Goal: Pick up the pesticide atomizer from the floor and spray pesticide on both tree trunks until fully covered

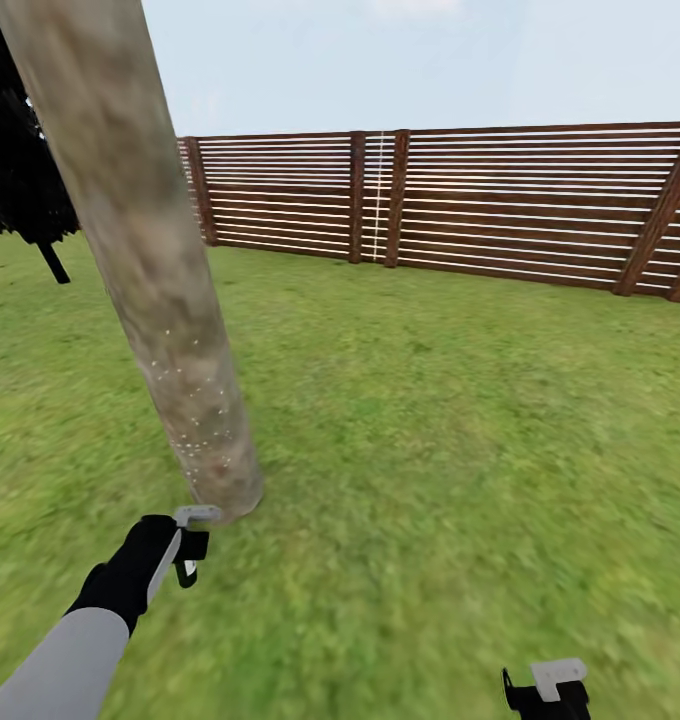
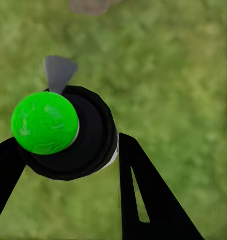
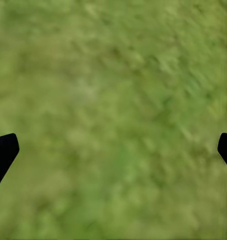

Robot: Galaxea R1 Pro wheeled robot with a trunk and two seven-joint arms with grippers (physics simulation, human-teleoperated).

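Black-bodied with a green top, the pesticide atomizer (image 2: 68, 132) sits clamped in my left gripper (image 1: 188, 545) near the tree trunk (image 1: 150, 260); probably light, rigid plastic, best gripped round its body. My right gripper (image 3: 113, 150) hangs spread wide.

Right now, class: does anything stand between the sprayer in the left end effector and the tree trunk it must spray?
Nothing visible does. The left end effector holds the atomizer just short of the tree trunk's base, with only open grass between them. White specks already dot the lower trunk.
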